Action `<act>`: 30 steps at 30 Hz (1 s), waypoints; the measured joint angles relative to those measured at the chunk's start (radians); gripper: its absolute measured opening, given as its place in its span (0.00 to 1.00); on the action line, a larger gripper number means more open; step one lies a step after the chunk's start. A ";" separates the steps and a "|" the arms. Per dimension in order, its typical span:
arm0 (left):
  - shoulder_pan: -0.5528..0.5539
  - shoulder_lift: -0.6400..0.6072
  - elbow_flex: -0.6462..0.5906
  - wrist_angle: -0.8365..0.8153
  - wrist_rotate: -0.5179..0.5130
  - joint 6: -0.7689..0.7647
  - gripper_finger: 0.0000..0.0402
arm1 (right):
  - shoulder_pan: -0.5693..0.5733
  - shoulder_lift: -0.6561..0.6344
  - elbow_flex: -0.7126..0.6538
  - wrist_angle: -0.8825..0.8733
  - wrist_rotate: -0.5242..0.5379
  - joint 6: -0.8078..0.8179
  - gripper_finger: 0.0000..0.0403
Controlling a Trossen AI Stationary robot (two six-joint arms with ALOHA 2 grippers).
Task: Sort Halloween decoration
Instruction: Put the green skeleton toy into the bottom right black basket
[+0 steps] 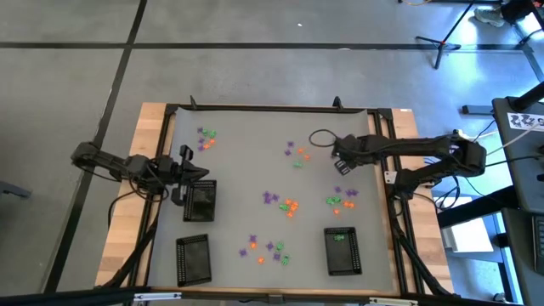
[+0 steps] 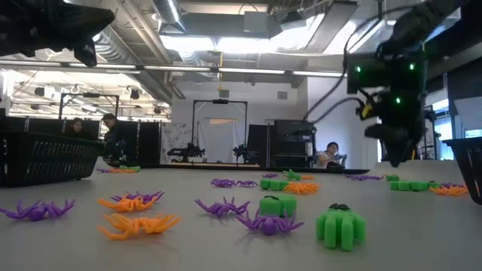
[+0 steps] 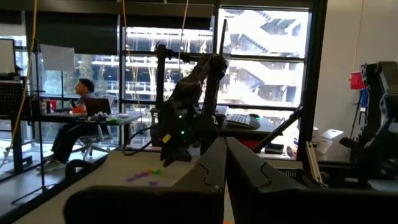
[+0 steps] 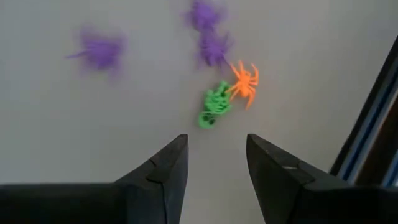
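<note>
The Halloween decoration is tiny orange, purple and green trinkets lying in loose clusters on the grey mat (image 1: pixel 246 144), for instance mid-table (image 1: pixel 291 205) and far left (image 1: pixel 206 138). My right gripper (image 1: pixel 340 167) stands open above the mat, pointing steeply down and touching nothing. In its wrist view a green trinket (image 4: pixel 214 107) and an orange spider (image 4: pixel 244 81) lie just ahead of the open gripper (image 4: pixel 216 155), with purple ones (image 4: pixel 211 43) beyond. My left gripper (image 1: pixel 194 170) (image 3: pixel 225 144) is shut and empty, held roughly level at the table's left side.
Three black mesh trays lie on the mat. One (image 1: pixel 201 204) is beside my left gripper, one (image 1: pixel 194 258) is near left, and one (image 1: pixel 342 252) near right holds green pieces. A black cable loop (image 1: pixel 321 138) hangs from my right arm. People sit in the room beyond.
</note>
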 joint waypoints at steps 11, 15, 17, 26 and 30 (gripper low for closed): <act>0.000 0.233 0.087 0.019 -0.031 -0.045 0.00 | -0.112 0.000 -0.084 0.230 -0.075 -0.049 0.39; 0.001 0.366 0.150 -0.011 -0.058 -0.054 0.00 | -0.122 0.000 -0.084 0.230 -0.072 -0.048 0.39; 0.001 0.436 0.187 -0.029 -0.071 -0.056 0.00 | -0.121 0.000 -0.084 0.230 -0.068 -0.048 0.39; 0.029 0.672 0.303 -0.032 -0.065 -0.067 0.00 | -0.120 0.002 -0.084 0.228 -0.066 -0.042 0.39; 0.061 0.734 0.315 -0.031 -0.057 -0.114 0.00 | -0.120 0.002 -0.086 0.221 -0.065 -0.041 0.39</act>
